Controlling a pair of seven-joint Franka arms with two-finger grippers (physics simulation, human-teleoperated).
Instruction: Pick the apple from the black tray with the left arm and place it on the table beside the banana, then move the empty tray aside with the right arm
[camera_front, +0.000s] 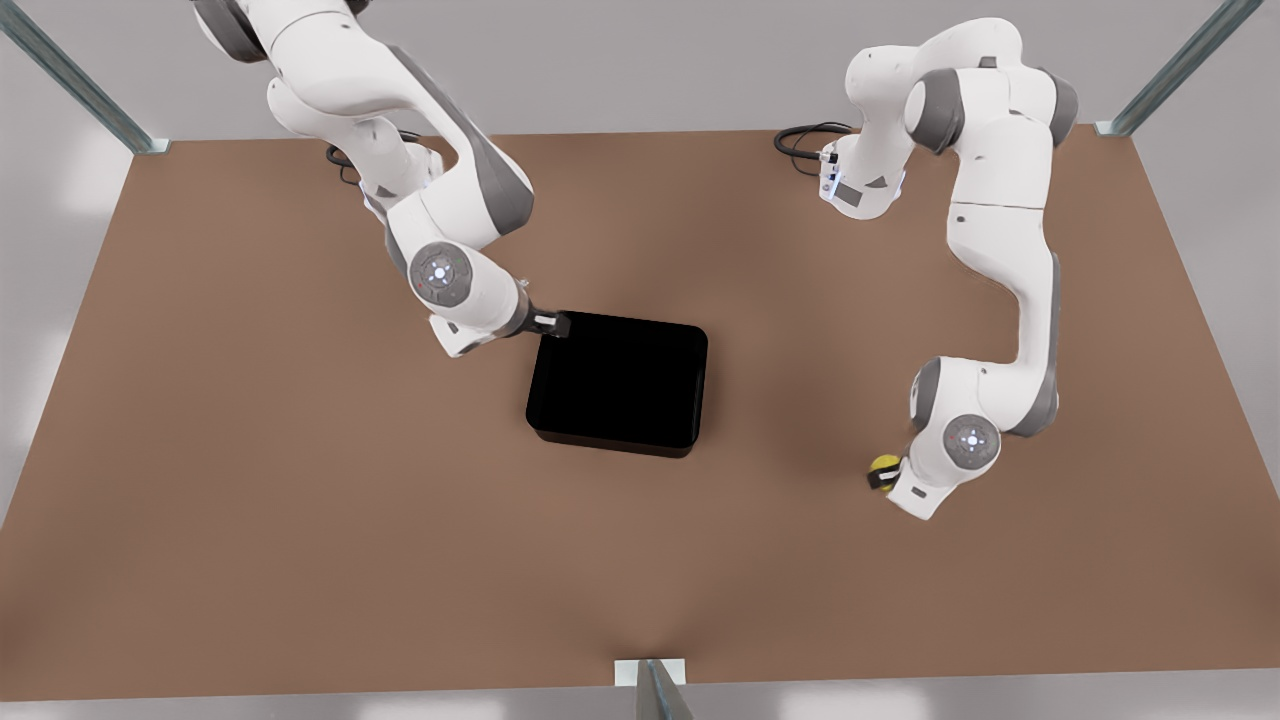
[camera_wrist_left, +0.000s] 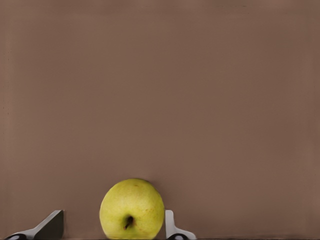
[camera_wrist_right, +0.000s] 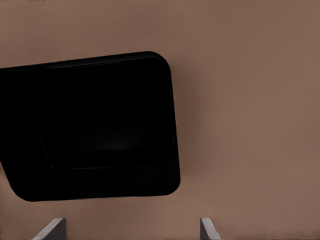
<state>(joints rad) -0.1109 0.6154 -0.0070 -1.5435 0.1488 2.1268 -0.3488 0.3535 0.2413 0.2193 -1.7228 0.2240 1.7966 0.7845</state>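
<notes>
The yellow-green apple (camera_wrist_left: 132, 210) (camera_front: 885, 464) sits low over the brown table (camera_front: 300, 500) at the front view's right. My left gripper (camera_wrist_left: 114, 214) (camera_front: 880, 478) is open around it. One finger (camera_wrist_left: 170, 225) is right against the apple; the other finger (camera_wrist_left: 50, 226) stands clear of it. The black tray (camera_front: 620, 383) (camera_wrist_right: 95, 125) lies in the middle of the table with nothing in it. My right gripper (camera_front: 555, 323) (camera_wrist_right: 132, 220) hovers open at the tray's far corner on the front view's left. The banana is out of view.
Metal frame posts stand at the far corners (camera_front: 120, 120) (camera_front: 1150, 100) and at the middle of the near edge (camera_front: 655, 685). Black cables (camera_front: 800, 140) lie by the arm bases at the back. Bare tabletop stretches wide on both sides of the tray.
</notes>
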